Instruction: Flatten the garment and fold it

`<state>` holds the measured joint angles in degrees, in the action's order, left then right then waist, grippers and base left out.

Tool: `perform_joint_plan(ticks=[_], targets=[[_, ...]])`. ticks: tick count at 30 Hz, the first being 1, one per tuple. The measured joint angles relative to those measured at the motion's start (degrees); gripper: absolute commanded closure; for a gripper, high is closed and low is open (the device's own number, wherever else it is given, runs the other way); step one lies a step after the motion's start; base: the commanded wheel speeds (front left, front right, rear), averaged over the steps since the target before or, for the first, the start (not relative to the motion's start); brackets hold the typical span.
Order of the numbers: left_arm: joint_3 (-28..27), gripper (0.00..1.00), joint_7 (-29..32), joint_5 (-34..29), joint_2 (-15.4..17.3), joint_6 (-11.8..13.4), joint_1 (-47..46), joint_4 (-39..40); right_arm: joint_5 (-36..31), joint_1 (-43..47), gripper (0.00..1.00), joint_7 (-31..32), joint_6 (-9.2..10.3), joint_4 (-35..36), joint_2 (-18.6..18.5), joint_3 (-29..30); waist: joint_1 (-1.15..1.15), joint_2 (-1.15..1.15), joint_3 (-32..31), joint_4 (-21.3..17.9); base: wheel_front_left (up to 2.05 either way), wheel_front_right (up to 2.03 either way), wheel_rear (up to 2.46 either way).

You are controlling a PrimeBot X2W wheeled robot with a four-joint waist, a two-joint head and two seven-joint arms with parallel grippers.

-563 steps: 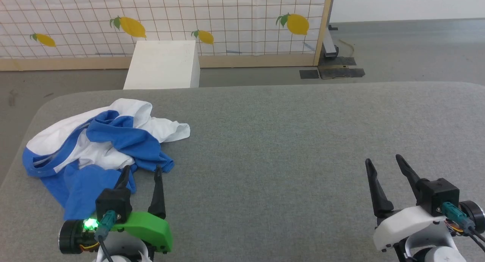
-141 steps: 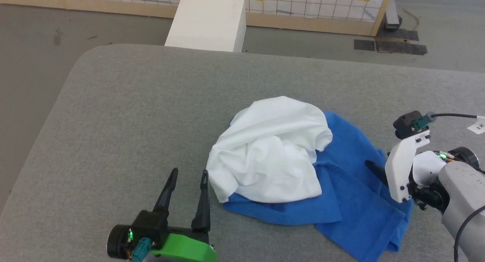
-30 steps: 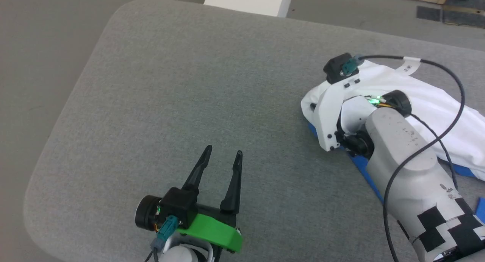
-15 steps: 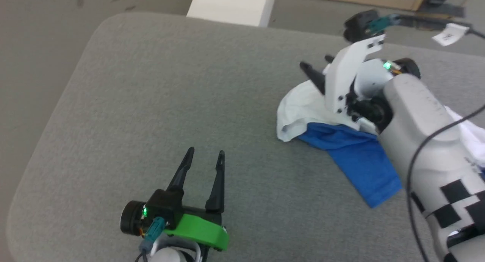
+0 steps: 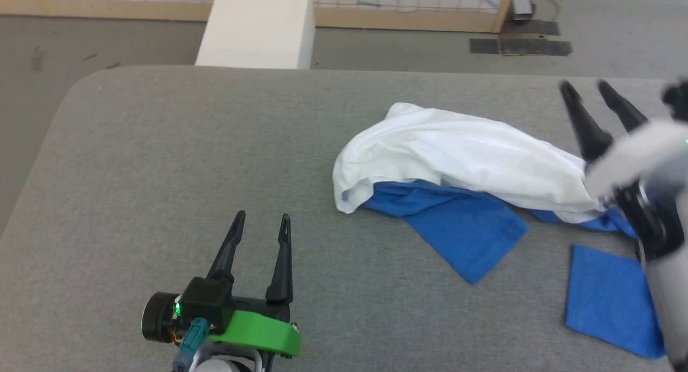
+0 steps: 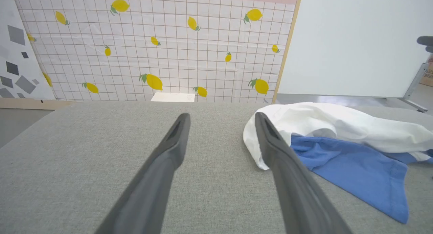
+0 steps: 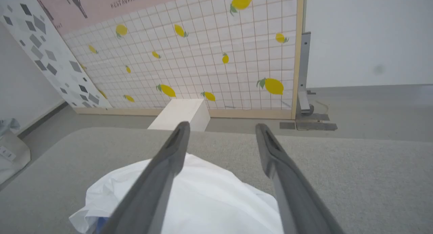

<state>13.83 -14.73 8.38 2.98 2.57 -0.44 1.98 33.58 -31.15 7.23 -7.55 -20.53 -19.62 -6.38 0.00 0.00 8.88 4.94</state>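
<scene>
Left end effector [image 5: 262, 216] spread, empty; garment [image 5: 457, 146] bunched on counter [image 5: 188, 146], off to its right. Right end effector [image 5: 583, 84] spread, empty, raised over garment's right end. Risk: pinch through stacked layers drags whole heap instead of spreading it.

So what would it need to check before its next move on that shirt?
1. Left end effector open and empty: ok.
2. Right end effector open, nothing between its fingers: ok.
3. Garment flat: not ok; the white body is heaped over the blue parts.
4. Blue sleeve exposed for grasping: ok; it lies flat on the table.
5. Whole garment on the table: cannot tell; its right end is hidden behind the right arm.
</scene>
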Motion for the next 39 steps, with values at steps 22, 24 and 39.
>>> perform_joint_plan(ticks=[22, 24, 39], targets=[[1.52, 0.00, 3.41, 0.29, 0.08, -3.77, 1.79, -5.24, -19.44, 39.98, 0.00, -15.92, -0.01, 23.38, 16.66, 13.04, 0.00, 0.00, -1.13, -6.34, 0.00, 0.00, 0.00], [2.78, 0.00, 8.04, 0.25, 0.31, -5.14, -1.49, -8.17, -19.57, 39.85, 0.00, -16.12, -0.01, 23.28, 16.66, 13.17, 0.00, 0.00, -0.72, -6.55, 0.00, 0.00, 0.00], [12.85, 0.00, 27.58, 0.86, 0.02, -1.71, -24.73, -25.40, -19.67, 36.55, 0.00, -16.78, -0.01, 20.82, 16.69, 9.43, 0.00, 0.00, 3.64, -10.00, 0.00, 0.00, 0.00]])
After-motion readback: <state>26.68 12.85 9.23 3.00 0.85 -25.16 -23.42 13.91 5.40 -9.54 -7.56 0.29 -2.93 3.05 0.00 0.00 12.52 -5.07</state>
